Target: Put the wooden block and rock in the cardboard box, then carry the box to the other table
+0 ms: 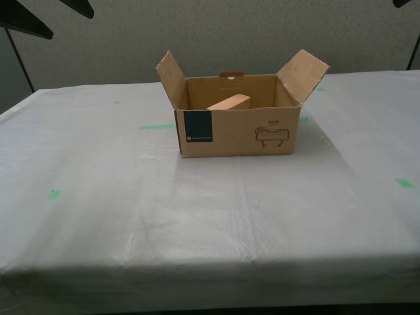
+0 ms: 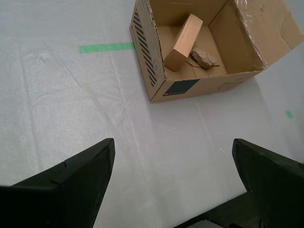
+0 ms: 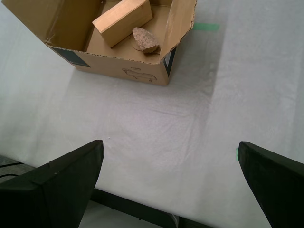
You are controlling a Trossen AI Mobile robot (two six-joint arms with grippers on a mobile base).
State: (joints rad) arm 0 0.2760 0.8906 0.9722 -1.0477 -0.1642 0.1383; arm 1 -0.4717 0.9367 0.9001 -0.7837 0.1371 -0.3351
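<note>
The cardboard box (image 1: 236, 131) stands open on the other table (image 1: 197, 216), a wrinkled pale sheet with green tape marks. Inside it the wooden block (image 1: 230, 102) leans tilted against a wall. The rock (image 2: 204, 58) lies on the box floor beside the block (image 2: 183, 42); the exterior view does not show it. My second gripper (image 2: 172, 141) hangs open over bare sheet, well short of the box (image 2: 199, 88). My first gripper (image 3: 170, 142) is open too, empty, apart from the box (image 3: 123, 71), with the block (image 3: 122, 20) and rock (image 3: 145, 40) visible inside.
Green tape marks (image 1: 157, 126) (image 1: 55, 193) (image 1: 405, 183) dot the sheet. The box's side flaps (image 1: 303, 72) stick up and outward. The table's front edge (image 1: 210, 275) runs near the exterior view's bottom. Dark arm parts (image 1: 39, 16) show at that view's top corners.
</note>
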